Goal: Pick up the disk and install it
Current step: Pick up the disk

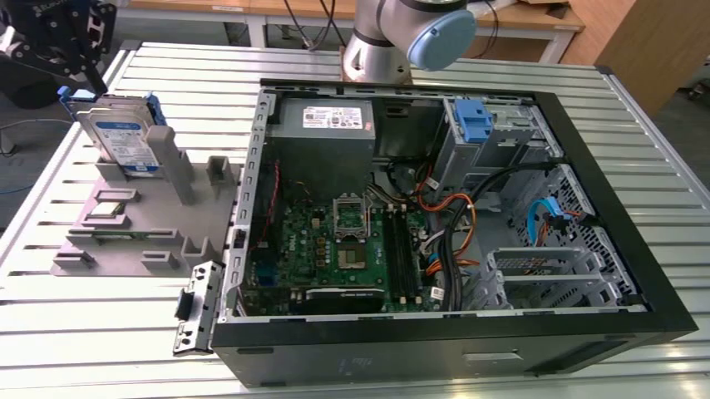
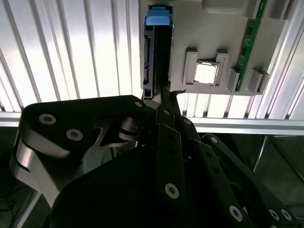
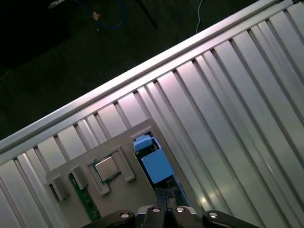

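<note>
The disk (image 1: 120,137) stands on edge in a slot at the far end of a grey holder (image 1: 145,224), at the exterior view's left, well apart from the open computer case (image 1: 621,249). Its silver face carries a white-and-blue label, a blue carrier frames it, and a blue tab (image 2: 157,18) caps its upper edge. The gripper (image 1: 66,66) hangs just over that upper edge; its jaws are clenched on nothing, but I cannot tell whether they touch the disk. Toward the exterior view's left, bare slats of the metal table (image 1: 100,349) run from the disk to the table's edge, which lies near. On the disk's other side the holder carries a processor chip (image 2: 206,73) and a green memory stick (image 2: 250,45), each in its own seat. The holder's right side comes close to the case's left wall. Deep in the case, at the far end, a lone blue bracket (image 1: 471,120) sits near a grey power supply (image 1: 322,116).
</note>
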{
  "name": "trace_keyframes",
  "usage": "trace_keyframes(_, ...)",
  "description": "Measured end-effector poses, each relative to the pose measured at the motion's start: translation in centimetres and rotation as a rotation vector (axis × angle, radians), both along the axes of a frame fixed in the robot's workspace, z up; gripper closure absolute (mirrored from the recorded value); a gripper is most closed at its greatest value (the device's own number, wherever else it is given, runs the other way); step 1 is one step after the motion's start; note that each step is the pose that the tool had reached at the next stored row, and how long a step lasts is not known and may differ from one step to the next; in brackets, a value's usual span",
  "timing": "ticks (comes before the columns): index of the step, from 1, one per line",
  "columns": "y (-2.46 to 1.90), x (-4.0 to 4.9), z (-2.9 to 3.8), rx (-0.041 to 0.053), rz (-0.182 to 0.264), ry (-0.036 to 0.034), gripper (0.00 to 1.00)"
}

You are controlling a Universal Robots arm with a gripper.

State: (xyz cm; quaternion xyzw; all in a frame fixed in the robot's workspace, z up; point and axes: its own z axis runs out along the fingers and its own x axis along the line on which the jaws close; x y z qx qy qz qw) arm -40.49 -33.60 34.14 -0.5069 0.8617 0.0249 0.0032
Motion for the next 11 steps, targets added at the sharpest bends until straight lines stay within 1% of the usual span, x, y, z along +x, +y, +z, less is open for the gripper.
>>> trace_keyframes(11, 0.00, 0.00, -0.06, 0.0035, 0.163, -0.0026, 0.90)
